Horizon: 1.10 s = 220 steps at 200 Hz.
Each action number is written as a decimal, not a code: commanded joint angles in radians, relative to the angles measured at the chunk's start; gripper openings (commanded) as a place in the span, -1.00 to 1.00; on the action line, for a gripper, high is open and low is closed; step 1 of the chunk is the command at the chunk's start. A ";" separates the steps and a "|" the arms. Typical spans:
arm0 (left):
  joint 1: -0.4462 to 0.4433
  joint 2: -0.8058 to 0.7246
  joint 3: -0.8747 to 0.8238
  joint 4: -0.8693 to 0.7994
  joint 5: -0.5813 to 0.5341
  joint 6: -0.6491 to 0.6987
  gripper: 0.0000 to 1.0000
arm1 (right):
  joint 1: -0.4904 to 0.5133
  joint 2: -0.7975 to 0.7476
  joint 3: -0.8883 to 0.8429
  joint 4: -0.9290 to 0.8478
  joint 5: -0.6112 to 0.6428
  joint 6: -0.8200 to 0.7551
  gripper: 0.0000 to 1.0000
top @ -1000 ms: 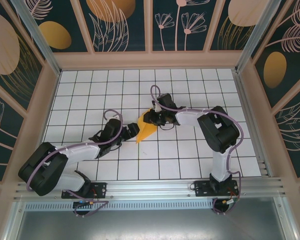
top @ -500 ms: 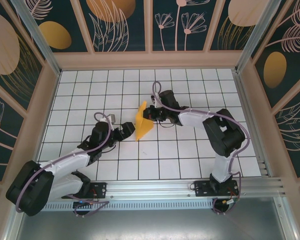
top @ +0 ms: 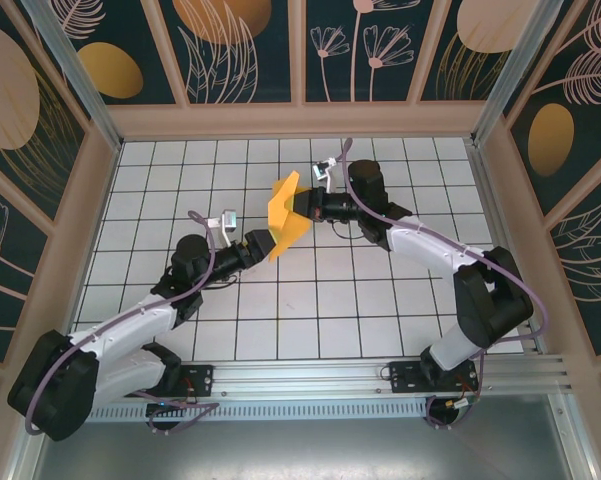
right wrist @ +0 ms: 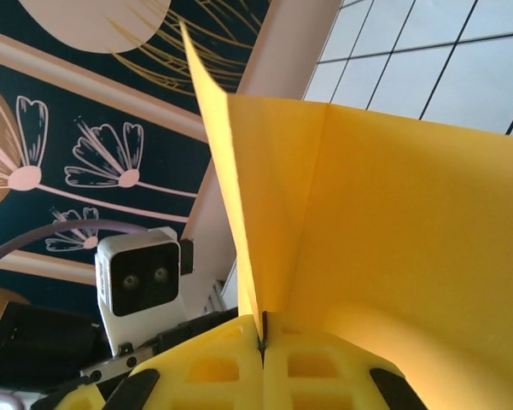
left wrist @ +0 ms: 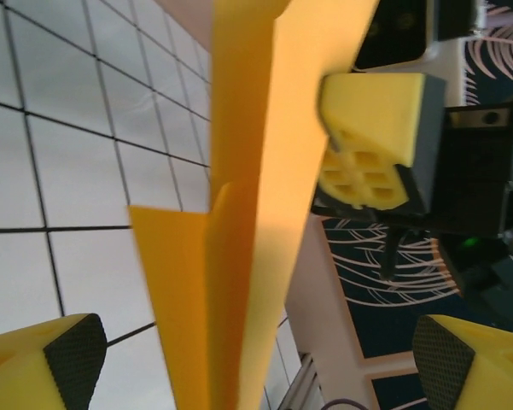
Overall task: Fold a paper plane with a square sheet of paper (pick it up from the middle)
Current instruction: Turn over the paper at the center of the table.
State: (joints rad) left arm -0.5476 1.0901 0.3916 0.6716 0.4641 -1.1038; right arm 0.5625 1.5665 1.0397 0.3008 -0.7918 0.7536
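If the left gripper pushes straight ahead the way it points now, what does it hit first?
The folded orange-yellow paper sheet held in the shut right gripper, lined up between the open fingers of the left gripper; exact gap unclear.

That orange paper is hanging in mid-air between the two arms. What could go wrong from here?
1. The right gripper alone pinches the folded paper, at one edge, above the table; it might slip out or swing.
2. The left gripper is open, with the paper's lower end seemingly between its jaws; closing off-line could crumple it or add a stray crease.
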 commanded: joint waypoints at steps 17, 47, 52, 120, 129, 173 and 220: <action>0.011 0.051 0.035 0.186 0.060 -0.032 0.50 | -0.007 -0.008 -0.003 0.053 -0.119 0.052 -0.88; 0.028 0.099 0.017 0.326 0.059 -0.068 0.05 | -0.009 -0.013 -0.026 0.069 -0.149 0.062 -0.87; 0.031 0.105 0.012 0.354 0.064 -0.074 0.00 | -0.010 -0.013 -0.032 0.077 -0.150 0.066 -0.87; 0.041 0.202 0.018 0.444 0.091 -0.079 -0.77 | -0.040 -0.012 -0.027 0.015 -0.111 0.041 -0.63; 0.041 0.207 0.019 0.431 0.088 -0.074 -0.81 | -0.048 -0.022 -0.022 -0.030 -0.080 0.016 -0.48; 0.043 0.162 0.062 0.160 0.013 0.060 -0.83 | -0.068 -0.112 -0.009 -0.316 0.253 -0.148 0.22; 0.043 0.031 0.249 -0.591 -0.391 0.382 -0.83 | -0.069 -0.268 -0.149 -0.376 0.504 -0.249 0.58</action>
State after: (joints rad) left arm -0.5106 1.1835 0.5266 0.5255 0.3367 -0.9382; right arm 0.4961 1.3777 0.9607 -0.0101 -0.4591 0.5926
